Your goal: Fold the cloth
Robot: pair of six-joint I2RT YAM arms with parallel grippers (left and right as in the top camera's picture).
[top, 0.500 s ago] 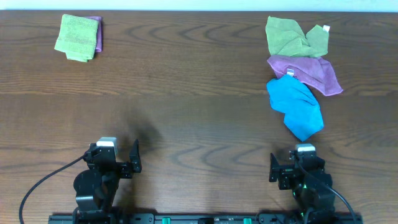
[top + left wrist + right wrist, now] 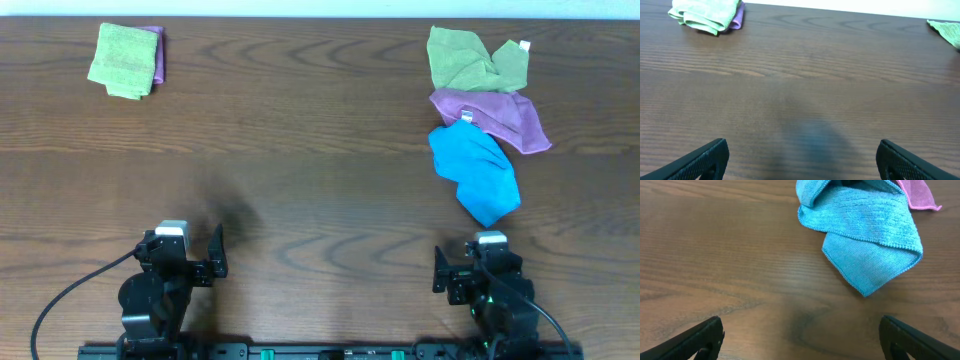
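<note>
The bright blue cloth [image 2: 476, 172] lies crumpled on the right of the table, its far edge under a purple cloth [image 2: 495, 113]. It also shows in the right wrist view [image 2: 867, 232], a pointed corner nearest the camera. My right gripper [image 2: 478, 268] sits at the near edge below it, open and empty, jaws wide apart [image 2: 802, 340]. My left gripper [image 2: 186, 256] sits at the near left, open and empty [image 2: 802, 160], far from the cloth.
A crumpled light green cloth [image 2: 472, 60] lies beyond the purple one at the far right. A folded light green cloth on a purple one [image 2: 126, 60] sits at the far left, also in the left wrist view [image 2: 705, 12]. Bare wooden table [image 2: 320, 170] lies between.
</note>
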